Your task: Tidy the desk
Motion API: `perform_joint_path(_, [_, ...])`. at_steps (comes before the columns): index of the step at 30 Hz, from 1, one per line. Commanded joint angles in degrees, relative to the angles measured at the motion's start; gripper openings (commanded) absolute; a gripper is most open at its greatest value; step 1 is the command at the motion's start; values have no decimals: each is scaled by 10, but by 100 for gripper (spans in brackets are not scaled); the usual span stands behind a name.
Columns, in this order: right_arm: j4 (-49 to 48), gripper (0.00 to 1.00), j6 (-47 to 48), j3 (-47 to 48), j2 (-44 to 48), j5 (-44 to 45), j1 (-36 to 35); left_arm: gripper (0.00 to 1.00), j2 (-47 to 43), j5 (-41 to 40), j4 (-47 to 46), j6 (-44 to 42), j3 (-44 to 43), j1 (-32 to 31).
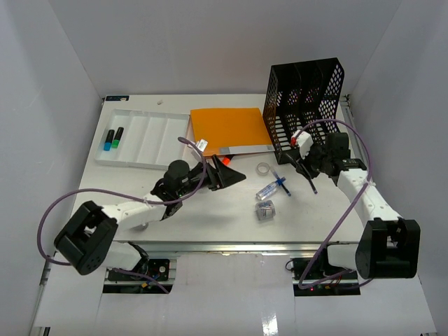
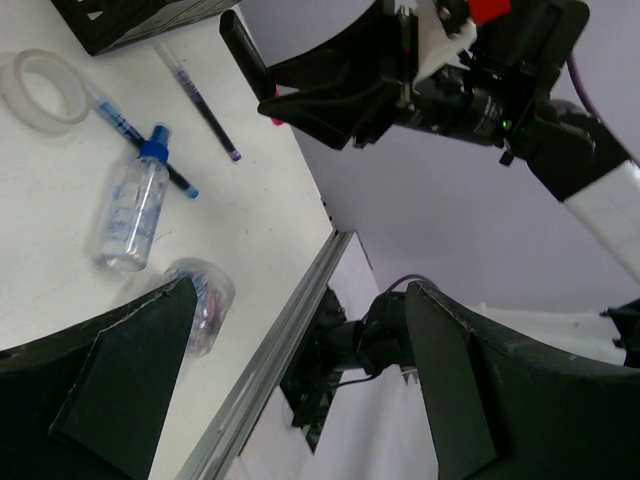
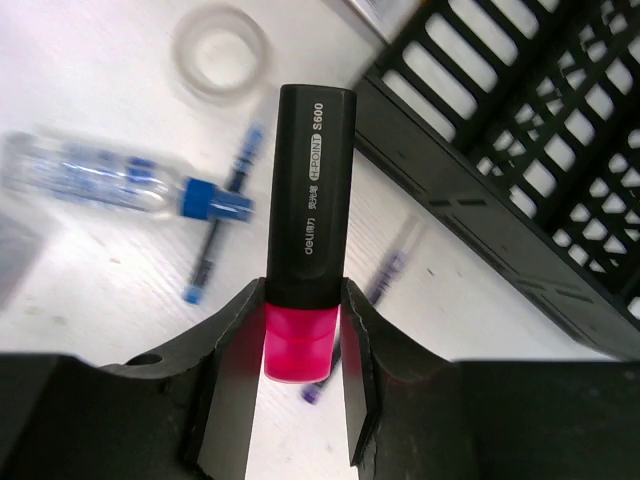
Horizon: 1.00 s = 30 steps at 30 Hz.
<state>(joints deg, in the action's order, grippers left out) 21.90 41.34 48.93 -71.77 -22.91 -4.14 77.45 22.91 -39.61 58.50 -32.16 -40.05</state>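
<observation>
- Across most of the top view, the white surface (image 1: pixel 224 220) is lying flat, with a metal rail running along its lower edge.
- Right of centre, the right gripper (image 3: pixel 300 310) is pinching a pink highlighter (image 3: pixel 308 200) by its pink end. The black barrel is sticking out past the fingers.
- In the left wrist view that gripper is hanging clear of the surface, just in front of the black mesh file rack (image 1: pixel 304 98) at upper right of the top view.
- At centre, the left gripper (image 2: pixel 300 295) is standing spread wide, gripping nothing, and pointing toward the right arm.
- An orange envelope (image 1: pixel 227 129) is lying at upper centre, its right edge close beside the rack.
- At upper left, a white tray (image 1: pixel 157 140) is holding a blue highlighter (image 1: pixel 110 140) and a green highlighter (image 1: pixel 118 135) side by side in its leftmost compartment.
- Between the two grippers, a tape roll (image 1: pixel 263 168), a small spray bottle (image 1: pixel 268 190) and a small clear jar (image 1: pixel 264 211) are sitting loose.
- A blue pen (image 1: pixel 281 183) is lying crossed with the bottle's cap end.
- A purple pen (image 2: pixel 200 105) is lying near the rack's foot.
</observation>
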Motion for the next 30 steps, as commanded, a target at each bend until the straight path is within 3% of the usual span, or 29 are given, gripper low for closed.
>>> perform_joint_path(1, [30, 16, -33, -6, 42, -140, -13, 96, 87, -76, -81, 52, -74, -41])
perform_joint_path(9, [-18, 14, -107, -21, 85, -185, -53, 92, 236, -94, -107, 110, -179, -77])
perform_joint_path(17, [-50, 13, -126, -39, 84, -189, -73, 80, 288, -123, -94, 123, -234, -97])
perform_joint_path(23, [-74, 12, -140, -52, 90, -174, -75, 53, 303, -130, -77, 122, -250, -99])
perform_joint_path(30, [-96, 9, -160, -61, 87, -146, -75, 34, 297, -136, -45, 105, -257, -102])
